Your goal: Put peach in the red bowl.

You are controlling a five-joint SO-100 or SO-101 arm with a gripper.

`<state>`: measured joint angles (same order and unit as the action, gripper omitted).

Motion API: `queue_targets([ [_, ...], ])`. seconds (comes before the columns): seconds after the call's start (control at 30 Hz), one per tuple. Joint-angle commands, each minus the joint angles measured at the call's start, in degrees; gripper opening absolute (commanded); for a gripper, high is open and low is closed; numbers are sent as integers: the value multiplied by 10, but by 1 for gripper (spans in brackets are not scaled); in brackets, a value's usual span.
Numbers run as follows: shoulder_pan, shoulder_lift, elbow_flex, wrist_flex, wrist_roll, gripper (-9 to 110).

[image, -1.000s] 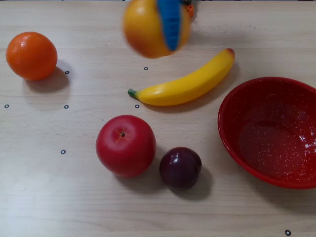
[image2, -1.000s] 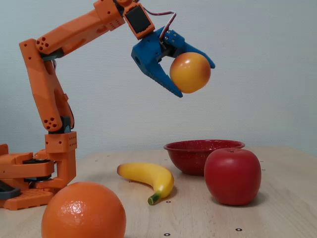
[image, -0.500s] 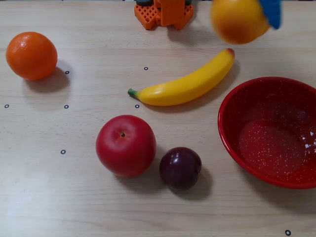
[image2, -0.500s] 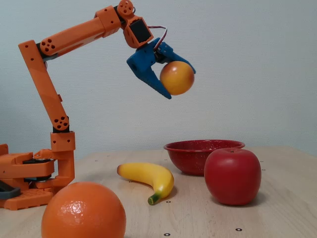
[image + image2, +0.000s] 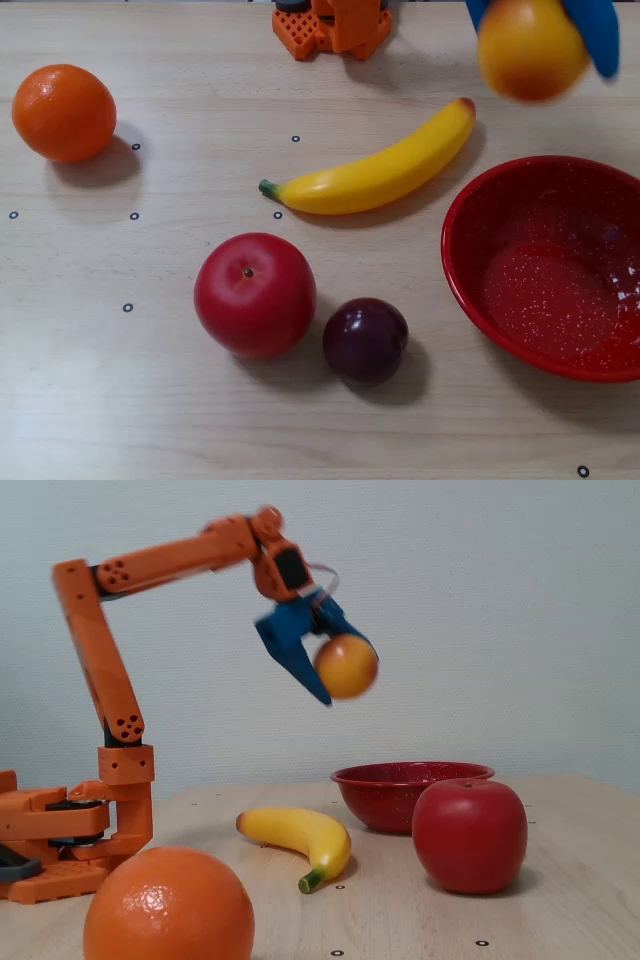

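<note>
Clearly the carrying step is in hand: the blue tool [image 5: 335, 670] is closed around the peach [image 5: 346, 666], its two fingers pressing the fruit from either side, and holds it high in the air, well above the table [image 5: 560, 900]. In a fixed view from above, the peach [image 5: 531, 48] shows at the top edge, beyond the far rim of the red bowl [image 5: 470, 215] and just past the tip of the banana [image 5: 380, 170], so it seems not yet to hang squarely over the bowl's hollow. Both pictures blur the fruit a little, so the arm is likely in motion. Judging from this, the next move calls for bringing the peach over the middle of the red bowl [image 5: 385, 790], lowering it toward the speckled inside, and only then spreading the fingers; letting go too high or too near the rim could send the round fruit bouncing or rolling out. Counting what lies about the bowl: one peach, one red bowl, one banana just beside its rim, one red apple [image 5: 255, 295] and one dark plum [image 5: 365, 340] touching or nearly touching each other nearby, and one orange [image 5: 64, 112] well apart from the bowl. The bowl itself holds nothing.
</note>
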<state>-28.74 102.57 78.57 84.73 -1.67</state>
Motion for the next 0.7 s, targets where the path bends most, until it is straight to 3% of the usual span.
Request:
queue_targets([
  [0.0,-11,2,-43,-40,-19,0],
  [0.67,-8,-391,-367,-88,-137,0],
])
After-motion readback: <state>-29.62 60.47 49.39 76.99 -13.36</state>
